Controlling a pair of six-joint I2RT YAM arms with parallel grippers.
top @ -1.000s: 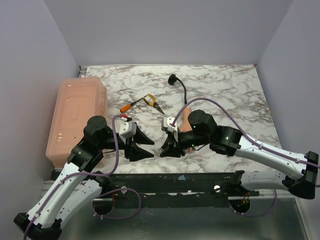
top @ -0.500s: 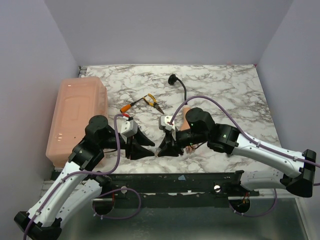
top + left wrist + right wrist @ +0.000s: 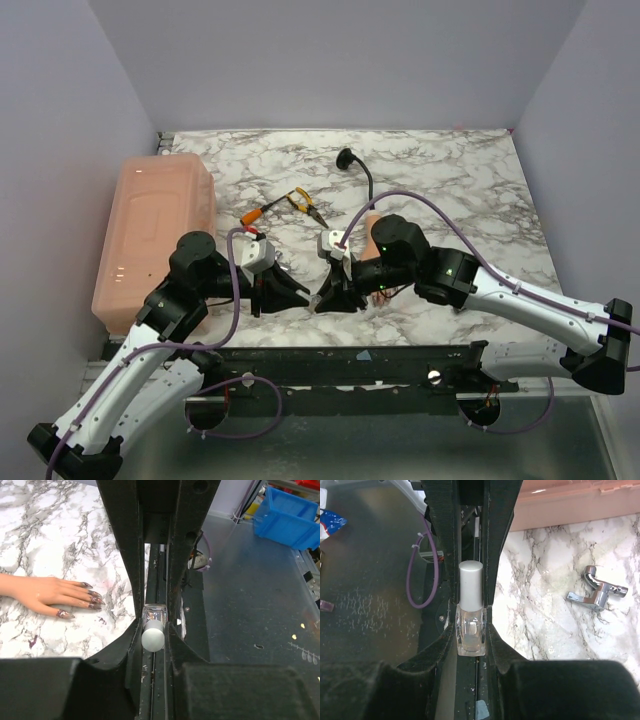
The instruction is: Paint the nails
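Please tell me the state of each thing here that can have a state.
left hand: shut on cap
right hand: shut on bottle
cap: on the bottle
bottle: closed, clear
mannequin: lying flat, palm down
nails: dark
bin: closed

Marble tabletop [image 3: 450, 180], plain lavender walls [image 3: 330, 60]

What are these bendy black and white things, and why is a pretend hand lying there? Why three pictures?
That is a robot: a left arm and a right arm. One picture looks down from above; the other two come from a camera on each wrist. On the marbled table lie a plastic hand with dark nails, pliers and an orange-handled tool; a pink box sits at the left edge. The right fingers hold a clear nail polish bottle; the left fingers pinch its white cap.
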